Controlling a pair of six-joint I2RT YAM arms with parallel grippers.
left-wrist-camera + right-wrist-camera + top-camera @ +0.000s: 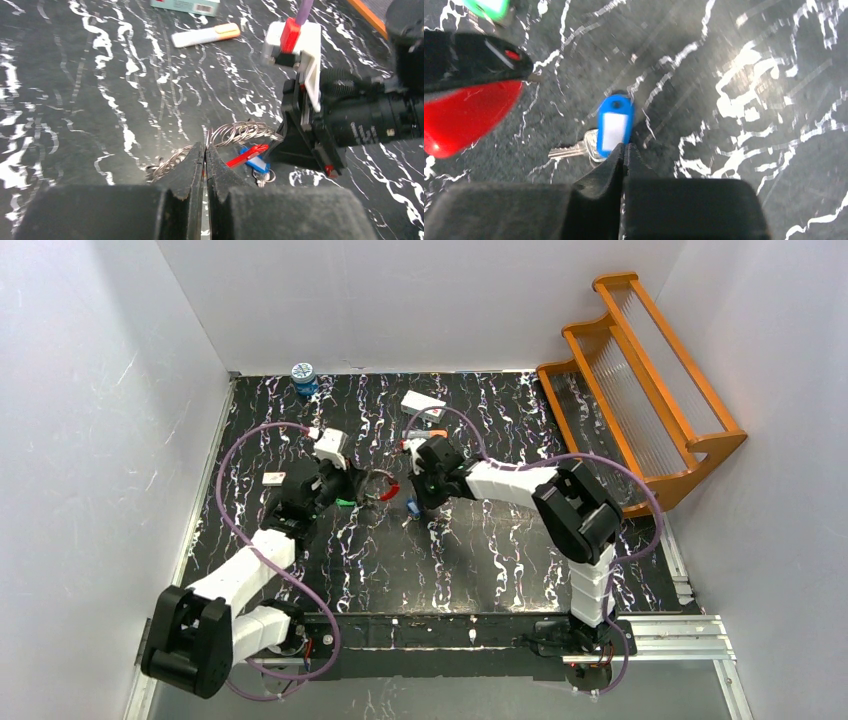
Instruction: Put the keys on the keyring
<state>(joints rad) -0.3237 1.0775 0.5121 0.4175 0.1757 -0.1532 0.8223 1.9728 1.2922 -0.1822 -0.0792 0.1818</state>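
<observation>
The keyring (380, 485) is a silver coiled loop (240, 132) with a red part (246, 155), held up above mid-table. My left gripper (205, 147) is shut on the coil, which comes out on both sides of the jaws. A green tag (345, 502) lies just beside it and shows in the right wrist view (489, 7). The blue-headed key (613, 125) lies on the table under the red part, its silver blade pointing left. My right gripper (624, 149) is shut, its tips at the blue head's near edge, nothing visible between them. The red part (464, 117) looms at the left there.
An orange-tipped marker (205, 35) and a white box (423, 402) lie behind the grippers. A blue-capped bottle (303, 376) stands at the back wall. A small white piece (273, 478) lies at the left. An orange rack (640, 380) stands at the back right.
</observation>
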